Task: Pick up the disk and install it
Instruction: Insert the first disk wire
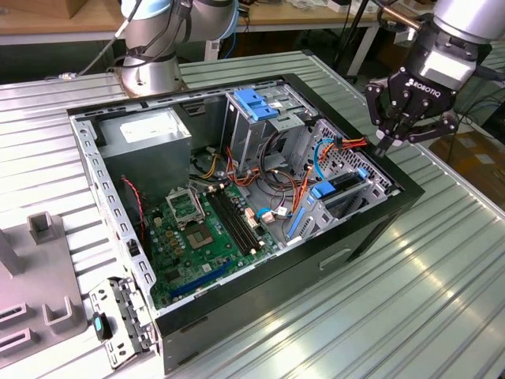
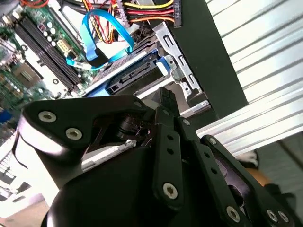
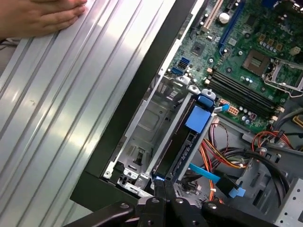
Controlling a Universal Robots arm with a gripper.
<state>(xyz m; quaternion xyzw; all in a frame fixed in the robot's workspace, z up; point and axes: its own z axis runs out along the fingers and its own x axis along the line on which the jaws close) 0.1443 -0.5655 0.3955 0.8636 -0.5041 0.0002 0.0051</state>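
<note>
Hanging beyond the case wall on the side away from the green motherboard, the black two-fingered gripper has its fingers drawn together on nothing. In the first wrist view the fingertips meet with no gap between them.

The flat dark grey hard disk with bright blue plastic rails stands on edge in a bare metal bay. It is just beside the motherboard, between it and the black side wall of the open computer case. The gripper is above it and apart from it.

The disk looks stiff and dense for its size, with smooth metal faces that would probably slip under a light pinch. It is likely sensitive to knocks. Seated this way, it offers only its upper edge and the blue tab. The firmest hold is probably across the two blue rails, away from the connector end.

The disk's lower edge and connector are sunk in the bay, so I cannot tell whether it is pushed fully home. A flat blue ribbon cable and a bundle of orange and red wires loop up by the perforated case wall near the bay. Whether any of them is plugged into the disk is hidden. A person's hand rests on the ribbed aluminium table, well apart from the motherboard and cut off at the frame edge.
</note>
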